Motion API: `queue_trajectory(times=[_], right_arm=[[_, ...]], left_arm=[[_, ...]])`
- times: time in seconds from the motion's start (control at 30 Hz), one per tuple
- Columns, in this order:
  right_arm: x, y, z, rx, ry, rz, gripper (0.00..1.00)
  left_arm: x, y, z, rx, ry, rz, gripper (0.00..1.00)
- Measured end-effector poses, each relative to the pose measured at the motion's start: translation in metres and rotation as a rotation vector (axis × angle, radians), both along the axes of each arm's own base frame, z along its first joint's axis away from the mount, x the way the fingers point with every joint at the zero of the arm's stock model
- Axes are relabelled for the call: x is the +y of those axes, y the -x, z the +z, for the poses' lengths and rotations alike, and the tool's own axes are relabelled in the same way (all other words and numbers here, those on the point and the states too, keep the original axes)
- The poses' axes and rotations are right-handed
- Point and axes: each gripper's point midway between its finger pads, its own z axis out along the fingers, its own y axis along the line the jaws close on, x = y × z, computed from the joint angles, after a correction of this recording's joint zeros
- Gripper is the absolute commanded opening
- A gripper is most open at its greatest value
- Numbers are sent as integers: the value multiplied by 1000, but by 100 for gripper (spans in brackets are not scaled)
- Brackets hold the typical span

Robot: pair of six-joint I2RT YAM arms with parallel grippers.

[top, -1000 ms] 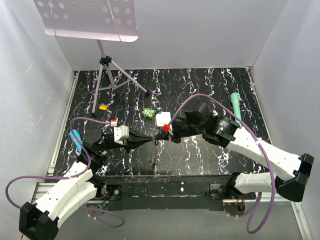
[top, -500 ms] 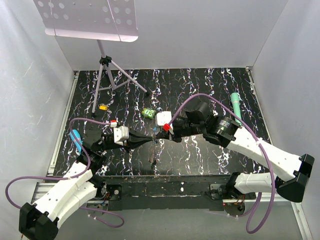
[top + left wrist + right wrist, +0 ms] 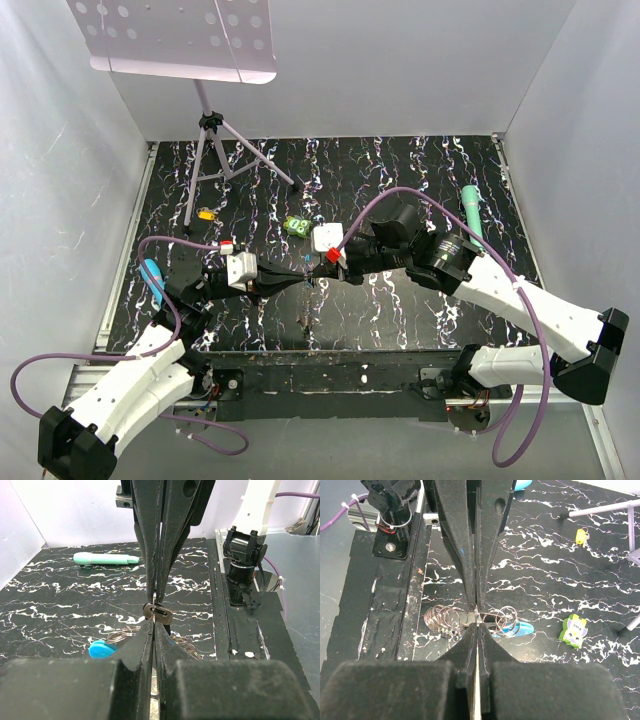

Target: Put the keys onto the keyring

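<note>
Tip to tip over the bench (image 3: 400, 180), you are holding the left gripper (image 3: 301, 283) and the right gripper (image 3: 320, 277) each pressed together on the keyring (image 3: 445, 621), its blue clip (image 3: 519, 628) lying just beside the coils, seemingly bracing the loop for threading.

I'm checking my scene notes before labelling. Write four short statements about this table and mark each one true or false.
1. The left gripper and the right gripper are both shut, tip to tip. True.
2. The teal cylindrical marker is in the right gripper. False: it lies on the black marbled mat, beside the right arm.
3. The bright green lumpy object lies on the mat, apart from both grippers. True.
4. The small orange-yellow piece lies next to the marker. False: it lies near the grey tripod, on the left.
</note>
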Motion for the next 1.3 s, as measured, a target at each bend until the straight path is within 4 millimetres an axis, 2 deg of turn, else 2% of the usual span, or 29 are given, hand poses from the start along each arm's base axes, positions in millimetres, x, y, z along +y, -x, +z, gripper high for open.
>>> queue_trajectory(times=[0.67, 1.07, 1.3], right_arm=[[-1, 0, -1, 2, 1, 9, 1], [-7, -7, 1, 23, -11, -17, 1], [-11, -2, -6, 24, -24, -6, 1]], left_arm=[[0, 2, 3, 8, 10, -10, 0], [0, 2, 4, 9, 14, -6, 0], [1, 0, 8, 11, 30, 7, 0]])
